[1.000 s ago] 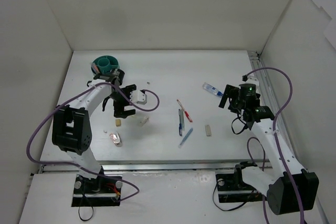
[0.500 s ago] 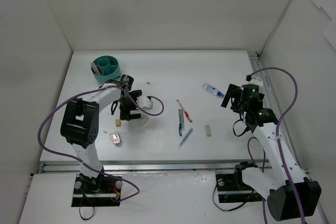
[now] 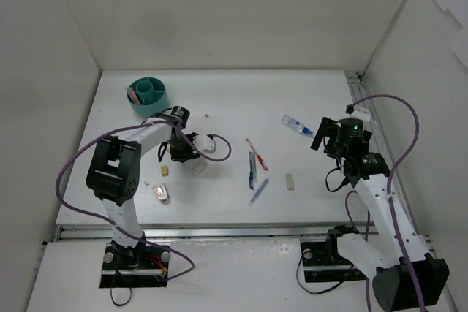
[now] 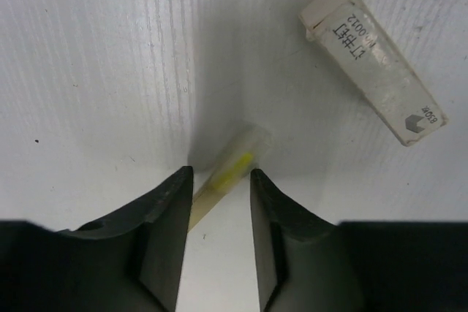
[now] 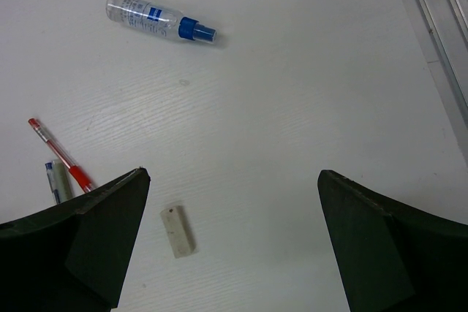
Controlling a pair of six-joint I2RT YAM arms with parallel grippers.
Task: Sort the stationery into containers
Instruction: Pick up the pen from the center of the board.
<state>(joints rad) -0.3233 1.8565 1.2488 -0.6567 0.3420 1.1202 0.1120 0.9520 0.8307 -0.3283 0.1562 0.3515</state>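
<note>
The teal cup (image 3: 147,96) stands at the back left with a pen in it. My left gripper (image 3: 180,153) (image 4: 221,173) is down at the table in front of the cup. Its jaws have closed in on a short pale yellow stick (image 4: 232,160) that lies slantwise between them. A white labelled box (image 4: 369,63) (image 3: 199,168) lies just beyond. My right gripper (image 3: 319,139) (image 5: 232,174) hangs wide open above bare table. A beige eraser (image 5: 178,231) (image 3: 290,181) lies below it and the blue-white tube (image 5: 157,17) (image 3: 296,125) beyond.
A red pen (image 3: 257,154) (image 5: 60,155), a grey pen (image 3: 251,168) and a blue pen (image 3: 259,191) lie mid-table. A small beige block (image 3: 164,170) and a pinkish item (image 3: 160,193) lie near the left arm. A metal rail (image 5: 439,42) runs along the right edge.
My left gripper swung in and lowered beside the white box, and its jaws went from wide open to narrow around the pale yellow stick. The right arm drifted slightly right.
</note>
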